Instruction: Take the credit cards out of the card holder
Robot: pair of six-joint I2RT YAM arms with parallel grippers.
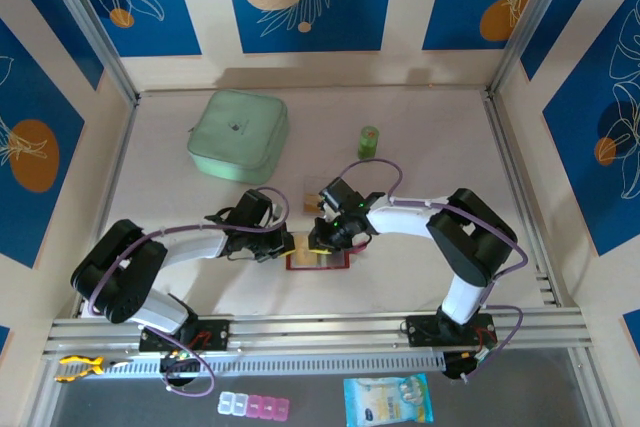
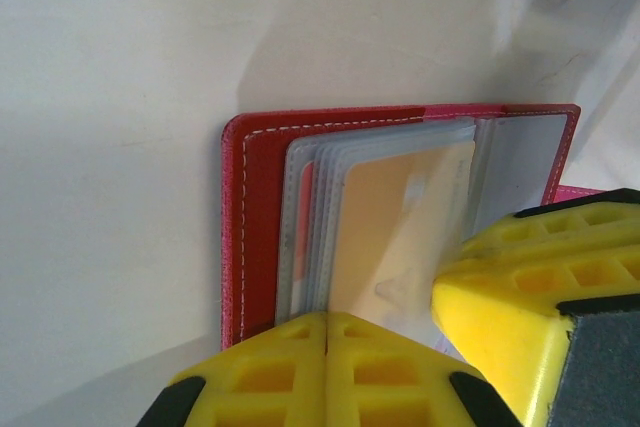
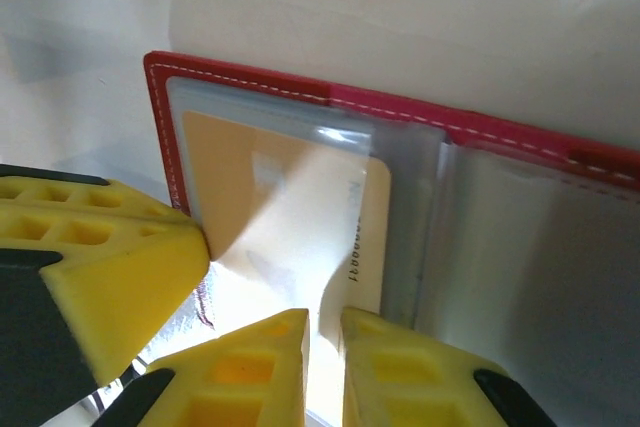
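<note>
From above, the card holder point(image 1: 338, 261) lies open on the desk point(image 1: 430, 147) just below the centre of the frame, between the two arms. The left gripper point(image 1: 286, 244) sits at its left edge and the right gripper point(image 1: 322, 242) over its upper middle. A pale-green pouch point(image 1: 238, 135) lies at upper left, well apart. A small tan rectangle point(image 1: 312, 194), possibly a card already out, lies just above the holder. In the left wrist view the holder's red cover point(image 2: 255, 207) runs across mid-frame with a fan of clear pockets point(image 2: 300, 227) on it and a tan credit card point(image 2: 400, 217) in the top one. At the bottom edge the left gripper point(image 2: 325, 332) has its jaws closed flat together with nothing between them, tips at the pockets' near edge, apparently pinning the holder. In the right wrist view the same card point(image 3: 290, 207) fills centre-left. Its lower edge runs into the narrow slot of the right gripper point(image 3: 325, 347), whose jaws stand part open and do not yet pinch it. The card looks thin, light, stiff and slick, while the pocket film is soft and likely to cling. The holder is light enough to drag along, so it wants holding down. The best grip is the card's exposed edge, drawn straight along the pocket's opening.
</note>
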